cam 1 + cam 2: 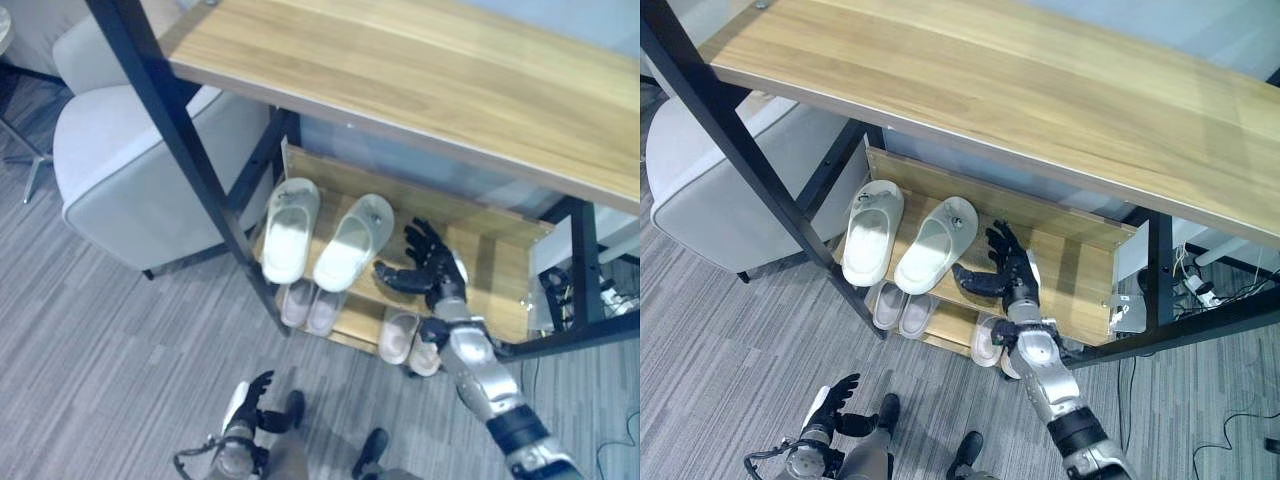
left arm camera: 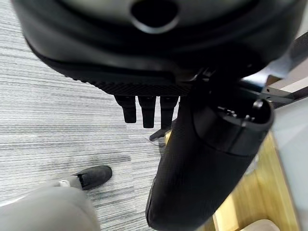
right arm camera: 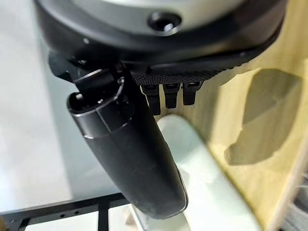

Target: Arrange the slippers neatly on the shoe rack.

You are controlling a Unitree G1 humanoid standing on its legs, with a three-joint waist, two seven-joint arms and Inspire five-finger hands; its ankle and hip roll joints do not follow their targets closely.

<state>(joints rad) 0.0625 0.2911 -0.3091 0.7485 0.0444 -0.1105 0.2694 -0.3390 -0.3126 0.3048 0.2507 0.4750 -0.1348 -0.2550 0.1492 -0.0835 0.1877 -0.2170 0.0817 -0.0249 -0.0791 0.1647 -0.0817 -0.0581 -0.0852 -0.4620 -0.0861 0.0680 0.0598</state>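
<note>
Slippers: two pale green ones lie side by side on the shoe rack's middle shelf, just left of the right hand, which hovers with fingers spread, holding nothing. The left hand hangs low over the carpet, fingers relaxed.

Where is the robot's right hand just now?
The right hand is open over the upper shelf of the shoe rack, beneath the table top, just right of the pale slippers lying there.
</note>
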